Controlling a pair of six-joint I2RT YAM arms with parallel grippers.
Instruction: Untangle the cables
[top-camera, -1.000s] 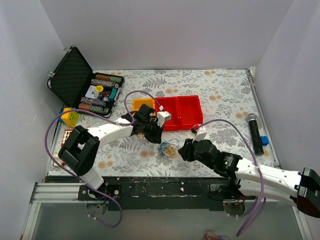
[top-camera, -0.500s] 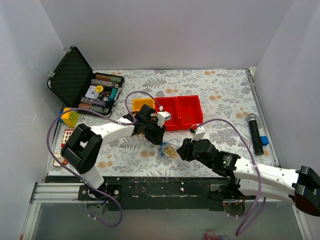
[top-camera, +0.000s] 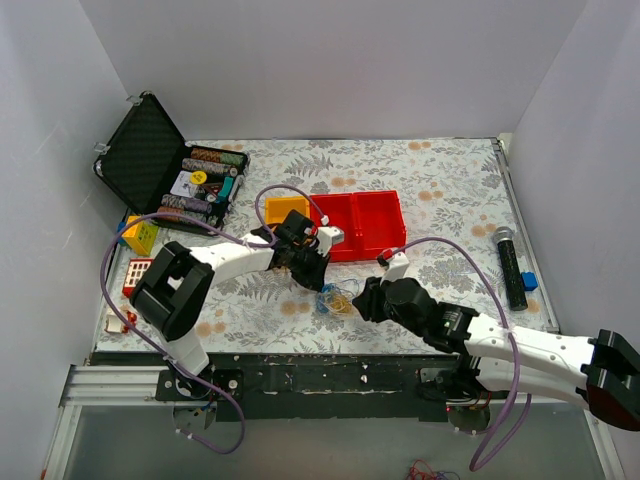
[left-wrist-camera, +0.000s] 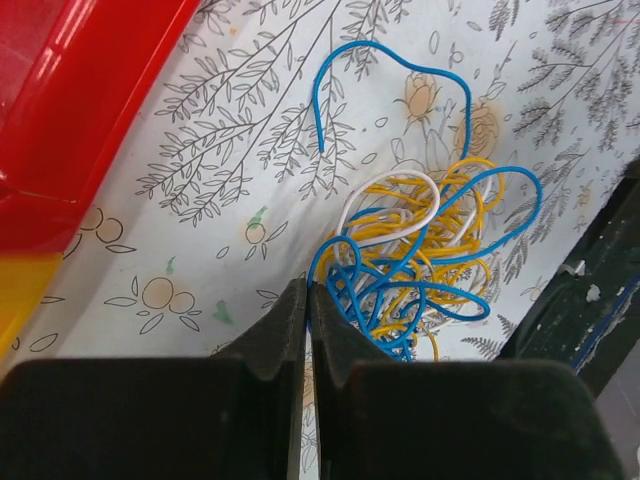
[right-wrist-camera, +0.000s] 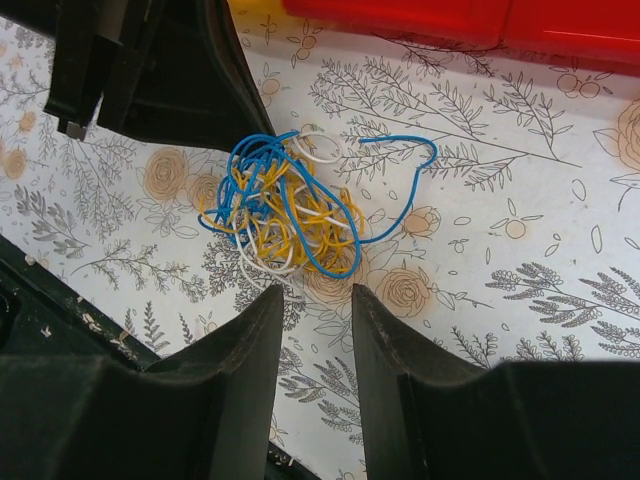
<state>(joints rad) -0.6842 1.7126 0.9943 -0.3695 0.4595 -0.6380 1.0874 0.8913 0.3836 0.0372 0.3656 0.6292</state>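
Note:
The cables (top-camera: 337, 298) lie as one small tangle of blue, yellow and white wires on the flowered table, in front of the red bin. In the left wrist view the tangle (left-wrist-camera: 420, 250) sits right of my left gripper (left-wrist-camera: 308, 290). Its jaws are pressed together, with a blue loop running in at the tips. From above, the left gripper (top-camera: 318, 280) is at the tangle's upper left edge. My right gripper (right-wrist-camera: 316, 295) is open, with its tips just short of the tangle (right-wrist-camera: 285, 205). From above, the right gripper (top-camera: 362, 298) is at the tangle's right side.
A red bin (top-camera: 365, 222) and a yellow bin (top-camera: 283, 210) stand just behind the tangle. An open black case (top-camera: 150, 160) with poker chips is at the back left. A black cylinder (top-camera: 510, 265) lies at the right. The table's front edge is close below the tangle.
My left gripper has moved a little down onto the tangle's edge. My right gripper has edged slightly left toward it. The tangle has stayed in place.

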